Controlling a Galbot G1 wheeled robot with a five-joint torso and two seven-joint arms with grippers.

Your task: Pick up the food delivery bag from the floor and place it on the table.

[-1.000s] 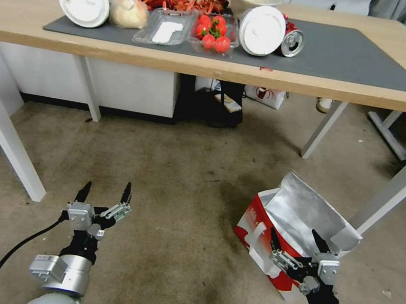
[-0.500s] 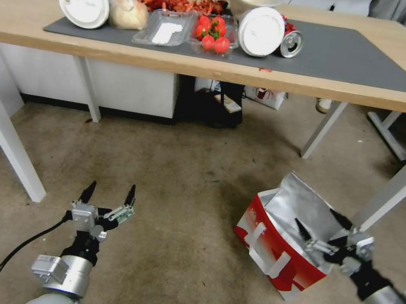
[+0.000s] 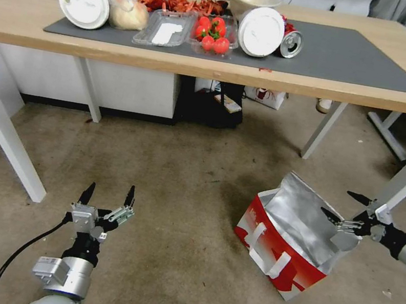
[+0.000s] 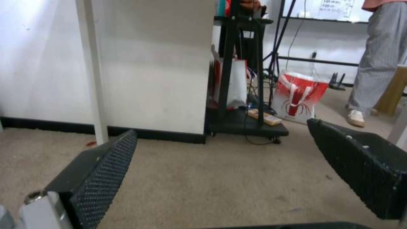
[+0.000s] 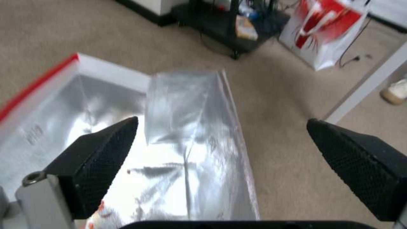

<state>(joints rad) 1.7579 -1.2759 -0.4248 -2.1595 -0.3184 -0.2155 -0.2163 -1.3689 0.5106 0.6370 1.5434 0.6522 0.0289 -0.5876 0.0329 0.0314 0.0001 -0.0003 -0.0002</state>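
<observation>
A tomato tray (image 3: 214, 33), white lids (image 3: 83, 1) and a tipped can (image 3: 291, 43) (open end forward) share the mat (image 3: 353, 58).

Food delivery bag (image 3: 281, 240): glossy red paper outside, crinkly shiny silver foil lining, white strap handles. Floor (image 3: 182, 180): matt, mottled brownish-beige, rough-looking. Table (image 3: 22, 23): light wood top, smooth, with matt dark grey mat (image 3: 343, 56). Right gripper (image 3: 345, 207) and left gripper (image 3: 107, 194): black textured pads, bare metal bodies.

Right gripper (image 3: 345, 207) swung rightward — past food delivery bag (image 3: 286, 237) rim
</observation>
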